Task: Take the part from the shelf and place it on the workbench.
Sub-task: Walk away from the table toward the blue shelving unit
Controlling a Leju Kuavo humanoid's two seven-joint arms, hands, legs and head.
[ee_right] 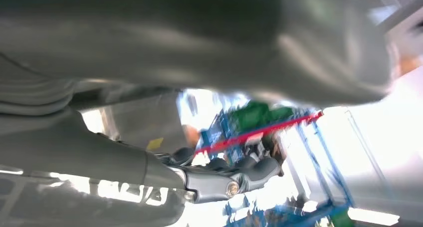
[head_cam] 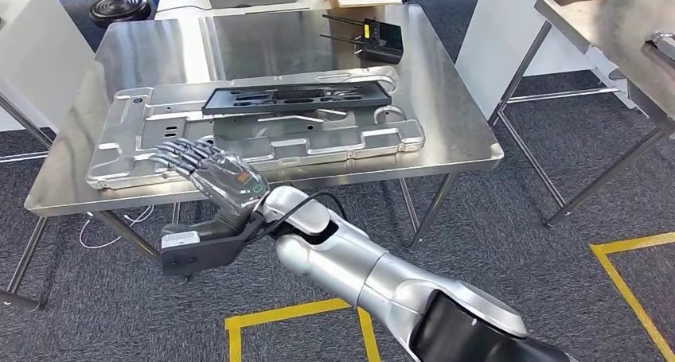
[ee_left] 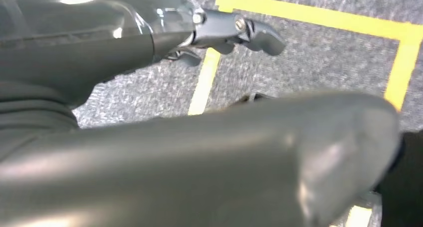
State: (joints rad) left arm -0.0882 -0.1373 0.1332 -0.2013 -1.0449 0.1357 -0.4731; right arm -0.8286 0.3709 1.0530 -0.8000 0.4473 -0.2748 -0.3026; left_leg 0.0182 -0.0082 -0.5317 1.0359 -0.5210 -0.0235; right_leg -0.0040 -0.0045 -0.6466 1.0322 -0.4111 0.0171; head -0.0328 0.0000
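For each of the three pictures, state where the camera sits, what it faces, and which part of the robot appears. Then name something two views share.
Head view: high on the body, looking down at the steel workbench; right hand at the silver metal panel.
Left wrist view: behind the left hand, facing grey carpet and yellow floor tape.
Right wrist view: behind the right hand, blurred surroundings.
Shared: yellow tape, head and left wrist views.
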